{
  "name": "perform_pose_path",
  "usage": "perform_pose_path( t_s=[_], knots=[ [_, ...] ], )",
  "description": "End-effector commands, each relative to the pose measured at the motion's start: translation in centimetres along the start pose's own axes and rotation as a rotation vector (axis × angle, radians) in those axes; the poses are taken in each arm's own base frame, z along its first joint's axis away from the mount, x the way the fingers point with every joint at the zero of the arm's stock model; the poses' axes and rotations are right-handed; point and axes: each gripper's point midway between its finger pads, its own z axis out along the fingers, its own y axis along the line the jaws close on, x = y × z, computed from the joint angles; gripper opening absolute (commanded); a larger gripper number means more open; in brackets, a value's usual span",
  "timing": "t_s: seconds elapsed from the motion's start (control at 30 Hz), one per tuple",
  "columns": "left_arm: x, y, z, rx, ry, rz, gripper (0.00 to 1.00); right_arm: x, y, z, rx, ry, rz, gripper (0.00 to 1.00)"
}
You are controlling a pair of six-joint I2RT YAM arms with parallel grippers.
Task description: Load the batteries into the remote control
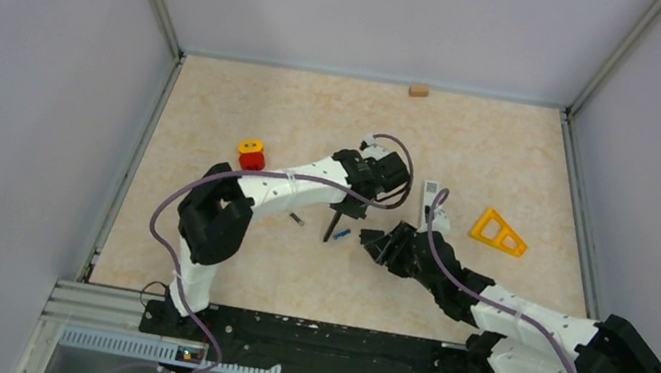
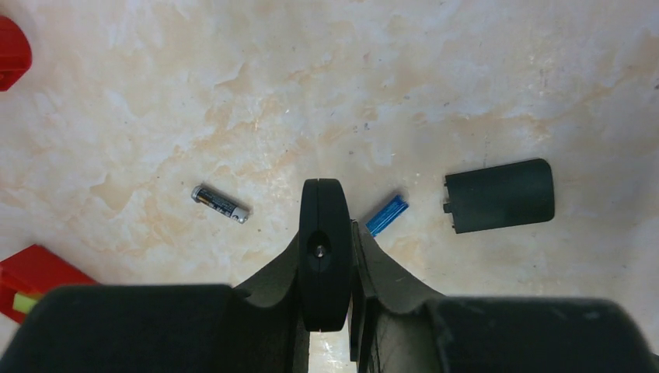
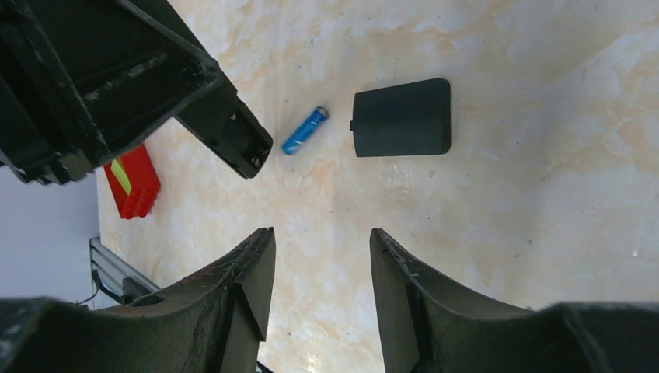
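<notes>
Both visible cells loose on the beige marbled counter [image 1: 476,140], outside the remote. Just right of centre in the left wrist view, lying aslant: tiny blue cylindrical battery [image 2: 386,215], close beside the left tool [image 2: 339,206] but not touching it. Left of centre there, well apart from the blue one: small dark battery with a silver end [image 2: 221,204]. At the right of that frame, near the blue battery yet apart from it: flat black plastic cover with rounded corners [image 2: 500,196]. Right of centre in the top view: slim light-grey remote control [image 1: 429,198], lower end hidden behind the right arm [image 1: 508,313]; battery bay too small to make out.

Left arm [image 1: 280,188] bent up from the lower left of the top view, forearm reaching right to the centre, tool pointed down at the counter, fingers pressed nearly together with something held between. Right arm stretched from lower right toward centre, right tool [image 3: 320,237] low over the counter, fingers [image 3: 249,287] spread wide, nothing held, blue battery and cover ahead near the top of its frame.

Pale print on the dark battery's wrap, too fine to read. At the left of the right wrist view: red plastic block [image 3: 132,183] with a yellow-green strip, no lettering legible.
</notes>
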Motion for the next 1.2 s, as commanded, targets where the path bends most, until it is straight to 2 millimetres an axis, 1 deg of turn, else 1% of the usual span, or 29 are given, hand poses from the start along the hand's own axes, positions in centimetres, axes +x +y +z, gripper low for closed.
perform_pose_path(
  t_s=[0.0, 0.1, 0.2, 0.23, 0.3, 0.33, 0.37, 0.4, 0.47, 0.6, 0.67, 0.73, 0.77, 0.83, 0.93, 1.07, 1.17],
  knots=[
    [-0.8, 1.5, -1.0, -0.108, -0.029, 0.022, 0.00, -1.0, 1.0, 0.4, -0.043, -0.049, 0.040, 0.51],
    [-1.0, 1.5, -1.1, -0.108, -0.036, 0.018, 0.00, -0.9, 0.9, 0.5, -0.041, -0.047, 0.056, 0.54],
    [-1.8, 2.3, -1.6, -0.123, -0.067, 0.002, 0.00, -0.6, 0.7, 0.8, -0.007, -0.022, 0.052, 0.54],
    [-2.3, 2.7, -1.9, -0.122, -0.080, -0.008, 0.00, -0.5, 0.8, 1.0, 0.007, -0.008, 0.049, 0.54],
    [-3.2, 3.8, -2.6, -0.112, -0.110, -0.040, 0.00, -0.1, 0.6, 1.5, 0.049, 0.029, 0.047, 0.48],
    [-3.7, 4.3, -3.0, -0.101, -0.128, -0.059, 0.00, 0.1, 0.9, 1.8, 0.062, 0.046, 0.046, 0.47],
    [-4.3, 5.1, -3.5, -0.089, -0.149, -0.083, 0.00, 0.3, 0.9, 2.0, 0.083, 0.066, 0.041, 0.46],
    [-5.0, 5.8, -4.6, -0.070, -0.183, -0.109, 0.00, 0.6, 1.3, 2.3, 0.100, 0.083, 0.038, 0.46],
    [-6.4, 7.1, -6.1, -0.037, -0.254, -0.165, 0.00, 1.2, 1.9, 2.9, 0.128, 0.114, 0.035, 0.46],
    [-8.1, 9.5, -8.7, 0.032, -0.380, -0.264, 0.00, 2.8, 2.3, 4.3, 0.215, 0.172, 0.051, 0.49],
    [-8.6, 11.1, -9.6, 0.033, -0.442, -0.319, 0.00, 3.1, 2.7, 5.2, 0.247, 0.180, 0.060, 0.51],
    [-8.8, 13.0, -10.3, 0.018, -0.499, -0.378, 0.00, 3.4, 2.3, 5.8, 0.297, 0.186, 0.061, 0.52],
    [-8.5, 13.9, -10.2, 0.000, -0.518, -0.405, 0.00, 3.3, 2.3, 6.1, 0.319, 0.181, 0.062, 0.52],
    [-8.7, 16.0, -10.9, -0.032, -0.579, -0.468, 0.00, 3.0, 2.0, 6.6, 0.360, 0.168, 0.059, 0.52],
    [-9.0, 18.4, -12.4, -0.078, -0.674, -0.542, 0.00, 2.6, 1.8, 7.0, 0.430, 0.158, 0.057, 0.52],
    [-9.1, 19.8, -13.6, -0.097, -0.748, -0.582, 0.00, 2.9, 1.5, 7.5, 0.499, 0.180, 0.052, 0.51],
    [-8.9, 20.1, -13.2, -0.107, -0.751, -0.585, 0.00, 3.2, 1.3, 8.0, 0.549, 0.193, 0.054, 0.50]
  ],
)
